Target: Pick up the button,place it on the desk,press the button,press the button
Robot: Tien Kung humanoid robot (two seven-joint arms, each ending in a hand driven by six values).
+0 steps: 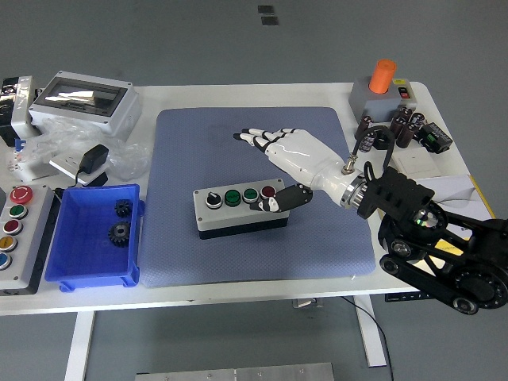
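A grey button box (238, 209) with a black selector knob, two green buttons and a red button lies on the blue mat (190, 254). My right hand (266, 167) hovers over the box's right end with its white fingers (255, 136) stretched out flat toward the far left, lifted clear of the box. Its black thumb (274, 202) curls down right by the red button (268, 191); I cannot tell if it touches. The hand holds nothing. My left arm is out of view.
A blue bin (95, 234) with two black gears stands left of the mat. A second button panel (16, 230) sits at the far left edge. A grey enclosure (83, 99), plastic bags, an orange-knobbed box (381, 91), capacitors and papers line the back and right.
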